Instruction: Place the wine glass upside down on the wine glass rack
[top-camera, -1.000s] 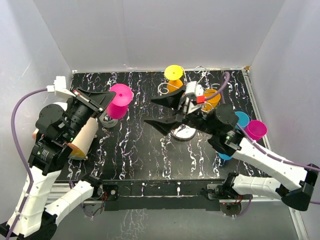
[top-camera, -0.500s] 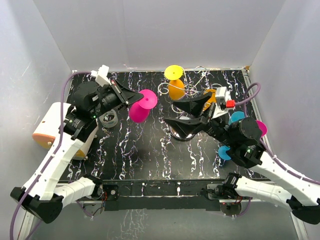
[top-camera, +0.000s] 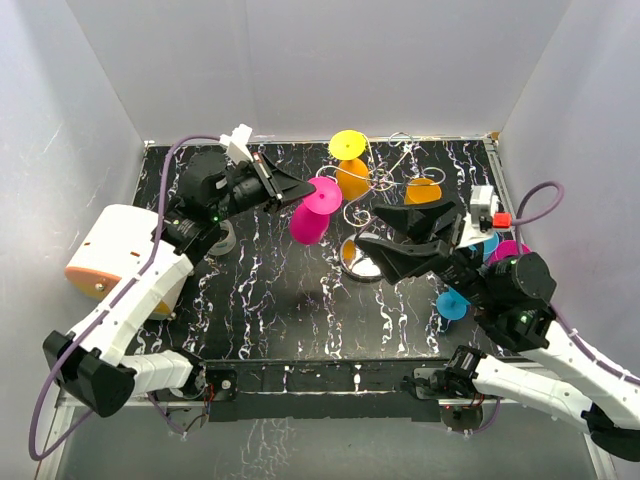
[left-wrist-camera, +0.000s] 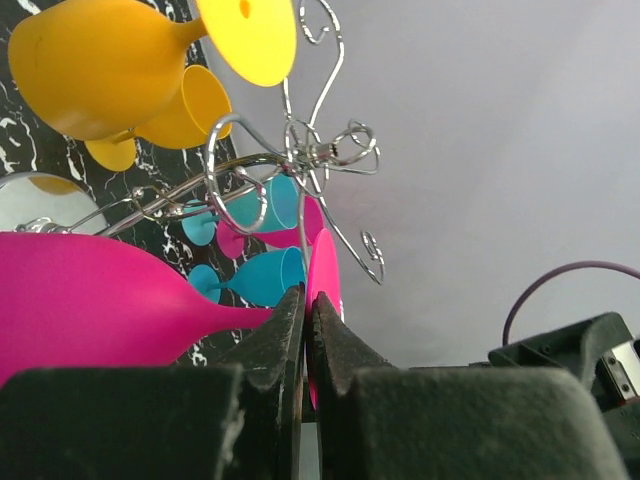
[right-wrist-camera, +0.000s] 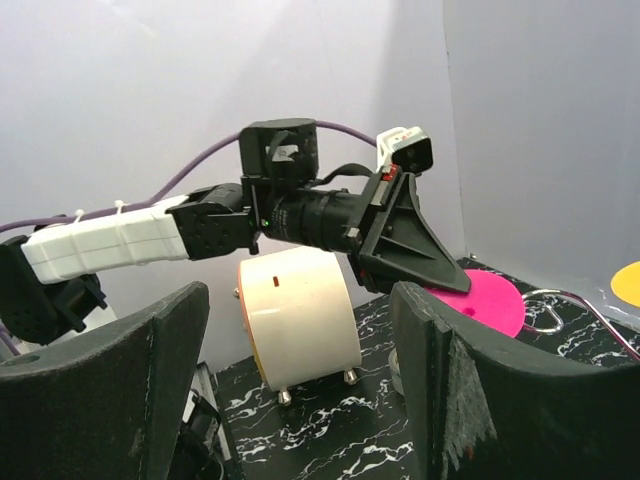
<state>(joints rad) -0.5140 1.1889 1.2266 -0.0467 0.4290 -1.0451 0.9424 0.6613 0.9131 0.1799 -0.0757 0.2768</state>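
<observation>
A magenta plastic wine glass (top-camera: 308, 215) is being held by the edge of its foot, pinched between the nearly closed black fingers (left-wrist-camera: 275, 345) of the left gripper (top-camera: 303, 191). It is being carried clear of the black white-veined table (top-camera: 270, 300), turned upside down. In the left wrist view the bowl is pointing left and the flat round foot is standing edge-on between the fingertips.

The silver wire wine glass rack (top-camera: 385, 182) is standing at the back middle of the table on its round shiny disc base (top-camera: 365, 262). The glass is being held just beside the rack's left-hand loops, and whether it is touching the wire cannot be told. One yellow-orange plastic glass is hanging foot-up on the rack's arms, and another is standing upright on the table.

The right gripper (top-camera: 368, 227) is being held wide, with nothing between its fingers, near the disc base and to the right of the magenta glass. In its own wrist view the two grey-black fingers (right-wrist-camera: 110, 400) are framing the left arm and a white cylinder with an orange end (right-wrist-camera: 300, 315). That cylinder is lying at the table's left edge. A cluster of blue and pink plastic glasses (top-camera: 485, 242) is standing upright near the right edge, partly hidden by the right arm.
</observation>
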